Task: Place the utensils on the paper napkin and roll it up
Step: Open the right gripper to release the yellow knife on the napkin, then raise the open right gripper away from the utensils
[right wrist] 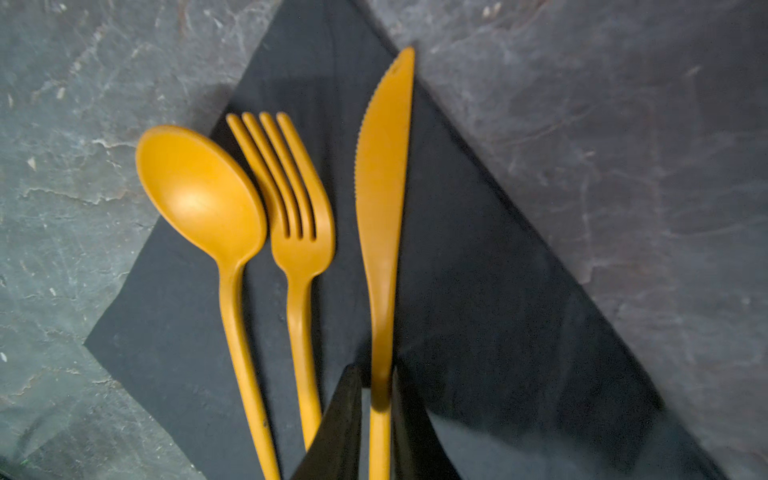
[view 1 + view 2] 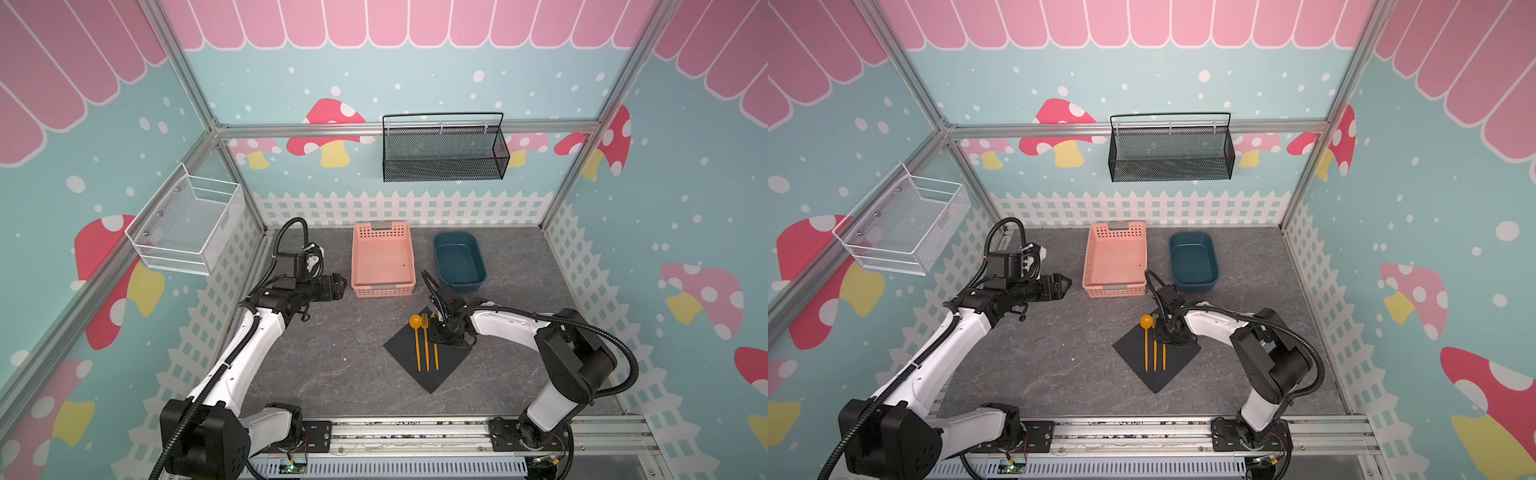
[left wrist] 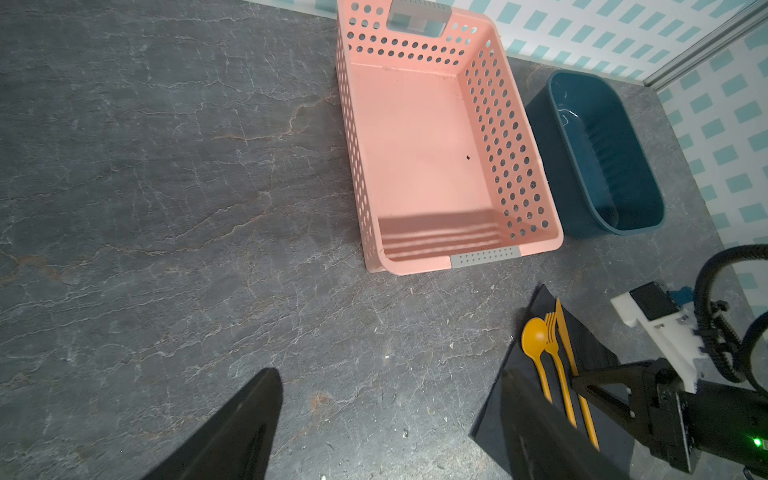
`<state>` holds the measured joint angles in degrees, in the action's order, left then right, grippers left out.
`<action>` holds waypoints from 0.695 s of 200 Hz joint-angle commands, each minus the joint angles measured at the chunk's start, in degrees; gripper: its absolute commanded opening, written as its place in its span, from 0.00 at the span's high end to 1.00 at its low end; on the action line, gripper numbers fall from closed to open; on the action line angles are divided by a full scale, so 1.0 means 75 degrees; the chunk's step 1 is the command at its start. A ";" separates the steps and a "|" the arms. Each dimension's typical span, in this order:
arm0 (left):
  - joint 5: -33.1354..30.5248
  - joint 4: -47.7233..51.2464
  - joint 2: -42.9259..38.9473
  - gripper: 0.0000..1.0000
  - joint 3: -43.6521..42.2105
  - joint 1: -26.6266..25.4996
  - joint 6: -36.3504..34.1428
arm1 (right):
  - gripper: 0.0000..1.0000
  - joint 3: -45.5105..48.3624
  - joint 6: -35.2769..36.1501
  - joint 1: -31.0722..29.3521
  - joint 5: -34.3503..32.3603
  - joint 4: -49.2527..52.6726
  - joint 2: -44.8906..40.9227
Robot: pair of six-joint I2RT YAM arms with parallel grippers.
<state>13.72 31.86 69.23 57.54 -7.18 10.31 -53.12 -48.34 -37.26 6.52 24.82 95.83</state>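
Observation:
The black paper napkin lies as a diamond on the grey table. Three orange utensils lie side by side on it: spoon, fork and knife. The spoon's bowl juts over the napkin's edge. My right gripper points down over the knife's handle. Its fingers straddle the handle with a thin gap showing on one side. My left gripper hovers wide open and empty, left of the pink basket.
An empty pink basket and an empty dark blue tub stand behind the napkin. A white wire basket hangs on the left wall and a black mesh one on the back wall.

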 commanded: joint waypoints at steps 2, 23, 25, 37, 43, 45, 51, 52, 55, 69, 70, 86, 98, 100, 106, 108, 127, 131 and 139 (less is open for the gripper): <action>0.0022 -0.0075 0.0039 0.16 -0.0020 0.0043 0.0009 | 0.81 -0.0153 -0.0069 -0.0067 -0.0046 0.0031 0.0026; 0.0046 -0.0075 0.0049 0.16 -0.0020 0.0045 0.0020 | 0.79 -0.0169 -0.0071 -0.0069 -0.0090 0.0086 -0.0036; 0.0043 -0.0073 0.0050 0.16 -0.0022 0.0050 0.0026 | 0.79 -0.0170 -0.0071 -0.0062 -0.0095 0.0100 -0.0041; 0.0039 -0.0076 0.0050 0.16 -0.0029 0.0043 0.0021 | 0.76 -0.0205 -0.0071 -0.0071 -0.0120 0.0155 -0.0090; 0.0046 -0.0076 0.0046 0.16 -0.0027 0.0044 0.0028 | 0.75 -0.0228 -0.0071 -0.0070 -0.0139 0.0183 -0.0108; 0.0046 -0.0073 0.0049 0.16 -0.0030 0.0043 0.0028 | 0.74 -0.0229 -0.0071 -0.0062 -0.0145 0.0198 -0.0121; 0.0057 -0.0076 0.0050 0.16 -0.0028 0.0045 0.0026 | 0.73 -0.0250 -0.0071 -0.0067 -0.0156 0.0226 -0.0154; 0.0057 -0.0076 0.0050 0.16 -0.0024 0.0050 0.0029 | 0.73 -0.0251 -0.0071 -0.0064 -0.0156 0.0234 -0.0155; 0.0056 -0.0076 0.0047 0.16 -0.0020 0.0053 0.0032 | 0.73 -0.0269 -0.0071 -0.0063 -0.0165 0.0249 -0.0171; 0.0052 -0.0076 0.0052 0.16 -0.0022 0.0045 0.0032 | 0.70 -0.0317 -0.0071 -0.0064 -0.0197 0.0337 -0.0235; 0.0061 -0.0076 0.0051 0.16 -0.0021 0.0044 0.0032 | 0.70 -0.0320 -0.0071 -0.0062 -0.0205 0.0336 -0.0237; 0.0063 -0.0076 0.0050 0.16 -0.0027 0.0049 0.0032 | 0.67 -0.0373 -0.0071 -0.0072 -0.0231 0.0402 -0.0306; 0.0081 -0.0076 0.0059 0.16 -0.0020 0.0049 0.0032 | 0.64 -0.0404 -0.0053 -0.0072 -0.0212 0.0417 -0.0299; 0.0081 -0.0076 0.0058 0.16 -0.0020 0.0045 0.0032 | 0.64 -0.0417 -0.0049 -0.0072 -0.0207 0.0414 -0.0298; 0.0078 -0.0076 0.0061 0.16 -0.0022 0.0048 0.0035 | 0.62 -0.0440 -0.0036 -0.0074 -0.0200 0.0435 -0.0272; 0.0080 -0.0076 0.0062 0.16 -0.0020 0.0044 0.0033 | 0.61 -0.0440 -0.0036 -0.0072 -0.0198 0.0439 -0.0273; 0.0087 -0.0076 0.0062 0.16 -0.0018 0.0044 0.0044 | 0.54 -0.0487 0.0005 -0.0086 -0.0146 0.0429 -0.0185; 0.0093 -0.0076 0.0062 0.16 -0.0022 0.0053 0.0044 | 0.53 -0.0504 0.0011 -0.0089 -0.0146 0.0429 -0.0167; 0.0092 -0.0076 0.0057 0.16 -0.0027 0.0043 0.0044 | 0.50 -0.0524 0.0020 -0.0099 -0.0122 0.0429 -0.0133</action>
<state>13.74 31.86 69.43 57.54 -7.18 10.31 -55.57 -48.03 -37.30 5.85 26.61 94.78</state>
